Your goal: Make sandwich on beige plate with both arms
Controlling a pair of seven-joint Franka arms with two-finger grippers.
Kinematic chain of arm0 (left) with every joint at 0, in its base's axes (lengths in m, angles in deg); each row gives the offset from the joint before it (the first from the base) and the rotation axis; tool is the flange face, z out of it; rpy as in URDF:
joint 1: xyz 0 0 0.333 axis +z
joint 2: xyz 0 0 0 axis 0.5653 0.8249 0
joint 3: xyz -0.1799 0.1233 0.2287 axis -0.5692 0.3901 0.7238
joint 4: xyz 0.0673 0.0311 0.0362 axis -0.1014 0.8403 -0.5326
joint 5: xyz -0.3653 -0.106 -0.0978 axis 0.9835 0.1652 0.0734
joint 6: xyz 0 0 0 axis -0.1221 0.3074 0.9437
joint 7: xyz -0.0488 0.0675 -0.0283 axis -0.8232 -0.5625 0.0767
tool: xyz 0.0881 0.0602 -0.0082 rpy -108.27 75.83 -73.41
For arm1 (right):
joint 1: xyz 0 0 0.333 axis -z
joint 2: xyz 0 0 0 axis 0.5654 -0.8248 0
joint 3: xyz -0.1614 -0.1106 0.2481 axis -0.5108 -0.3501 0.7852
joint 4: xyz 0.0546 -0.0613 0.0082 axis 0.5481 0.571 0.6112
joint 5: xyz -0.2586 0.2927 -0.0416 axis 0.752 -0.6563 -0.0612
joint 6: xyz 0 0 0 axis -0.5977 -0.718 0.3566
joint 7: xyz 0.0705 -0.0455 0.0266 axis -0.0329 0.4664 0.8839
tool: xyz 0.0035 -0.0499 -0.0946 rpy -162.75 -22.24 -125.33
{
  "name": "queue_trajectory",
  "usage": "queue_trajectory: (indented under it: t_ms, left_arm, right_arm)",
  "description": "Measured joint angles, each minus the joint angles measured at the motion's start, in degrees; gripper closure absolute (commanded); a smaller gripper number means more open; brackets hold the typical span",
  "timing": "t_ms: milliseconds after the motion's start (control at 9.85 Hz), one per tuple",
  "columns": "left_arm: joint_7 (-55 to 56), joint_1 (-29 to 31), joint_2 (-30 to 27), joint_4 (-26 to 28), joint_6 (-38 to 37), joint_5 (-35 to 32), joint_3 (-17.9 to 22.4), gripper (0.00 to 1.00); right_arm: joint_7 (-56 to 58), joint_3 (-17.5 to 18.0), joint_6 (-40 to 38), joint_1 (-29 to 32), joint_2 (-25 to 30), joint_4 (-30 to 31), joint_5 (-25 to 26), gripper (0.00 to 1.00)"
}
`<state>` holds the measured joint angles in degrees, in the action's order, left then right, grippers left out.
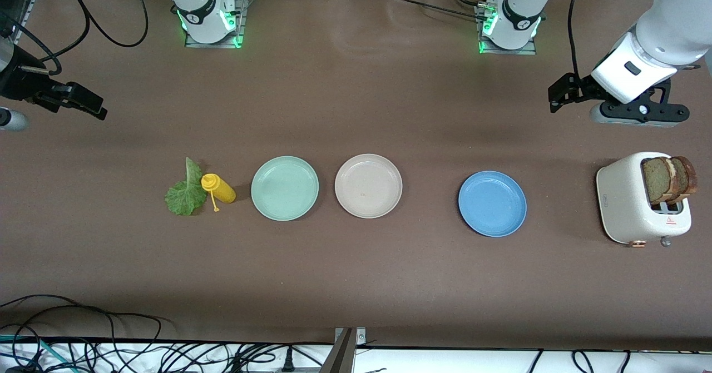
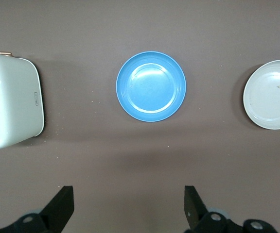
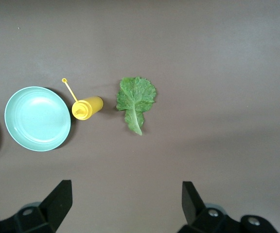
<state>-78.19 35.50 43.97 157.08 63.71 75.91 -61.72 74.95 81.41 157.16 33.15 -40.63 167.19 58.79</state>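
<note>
The beige plate lies bare in the middle of the row of plates. Two brown bread slices stand in the white toaster at the left arm's end of the table. A green lettuce leaf lies flat on the table at the right arm's end. My left gripper hangs open and empty above the table between the blue plate and the toaster. My right gripper hangs open and empty over bare table by the lettuce.
A yellow squeeze bottle lies on its side between the lettuce and the mint-green plate. The blue plate sits between the beige plate and the toaster. Cables run along the table's near edge.
</note>
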Motion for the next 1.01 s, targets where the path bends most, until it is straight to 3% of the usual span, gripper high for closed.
queue_trajectory:
  t_ms: [1015]
  left_arm:
    - [0.0,0.2,0.0,0.0,0.2,0.0,-0.1,0.0]
  right_arm:
    - [-0.8,1.4,-1.8,-0.1,-0.2,0.0,0.0,0.0]
